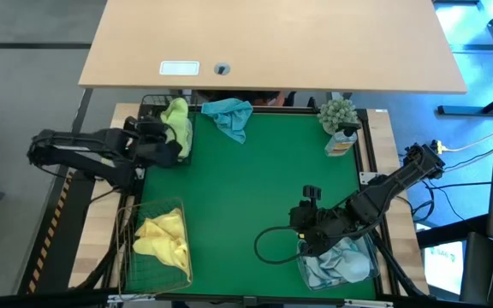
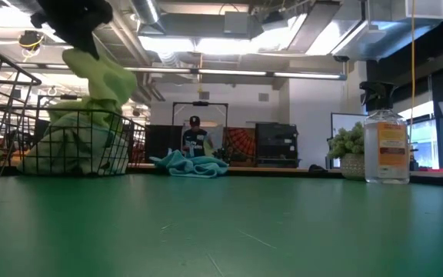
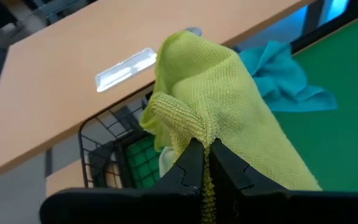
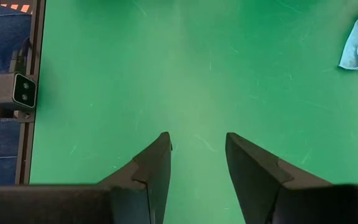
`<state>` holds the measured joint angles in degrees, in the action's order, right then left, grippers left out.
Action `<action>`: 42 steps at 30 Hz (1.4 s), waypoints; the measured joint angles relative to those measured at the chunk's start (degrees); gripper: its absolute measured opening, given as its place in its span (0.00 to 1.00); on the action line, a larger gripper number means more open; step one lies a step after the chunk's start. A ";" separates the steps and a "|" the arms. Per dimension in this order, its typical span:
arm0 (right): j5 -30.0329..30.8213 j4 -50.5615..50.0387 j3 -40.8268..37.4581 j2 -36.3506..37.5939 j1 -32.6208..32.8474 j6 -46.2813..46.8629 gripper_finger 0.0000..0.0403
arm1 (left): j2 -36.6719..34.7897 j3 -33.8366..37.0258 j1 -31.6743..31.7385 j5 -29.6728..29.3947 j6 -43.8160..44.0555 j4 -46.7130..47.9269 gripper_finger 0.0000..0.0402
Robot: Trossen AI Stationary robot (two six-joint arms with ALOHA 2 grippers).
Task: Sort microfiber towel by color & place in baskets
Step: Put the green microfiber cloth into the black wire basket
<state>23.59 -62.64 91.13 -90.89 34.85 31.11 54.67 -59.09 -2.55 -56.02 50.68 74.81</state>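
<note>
On the green table [image 1: 272, 180], the black wire basket [image 1: 151, 106] sits at the far left corner. Above it the left gripper [image 3: 206, 149] has its fingers pinched tight on a lime towel [image 3: 216, 106]. The right gripper [image 4: 197, 146] hangs over the bare mat beside the clear tub [image 1: 368, 267], fingers spread and empty. A blue towel [image 1: 231, 115] lies just beside the basket.

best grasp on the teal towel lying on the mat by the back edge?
Pinch the teal towel at its raised, bunched folds, coming straight down from above. It lies crumpled and loose on the mat, so a ridge gives the pincer more to bite than a flat edge. The black basket sits beside it; stay clear of that.
</note>
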 joint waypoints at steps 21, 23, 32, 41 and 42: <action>0.00 -0.01 0.00 0.00 -0.01 0.01 0.38 | 15.28 0.00 11.32 11.27 -12.09 -2.56 0.02; 0.00 -0.01 0.00 0.00 0.00 0.00 0.38 | 15.92 0.00 12.24 12.31 -13.74 -2.54 0.02; 0.00 0.01 0.00 0.00 -0.02 0.02 0.38 | 16.33 0.00 14.75 12.69 -14.32 -2.71 0.04; 0.00 0.06 0.00 0.00 -0.02 0.02 0.38 | 16.33 0.00 16.63 12.67 -15.29 -2.71 0.16; 0.00 0.06 -0.02 0.00 -0.02 0.04 0.38 | 16.33 0.00 16.85 12.69 -15.32 -2.70 0.18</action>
<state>23.59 -62.59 91.11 -90.89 34.83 31.16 71.00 -59.09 14.29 -43.33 35.35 72.12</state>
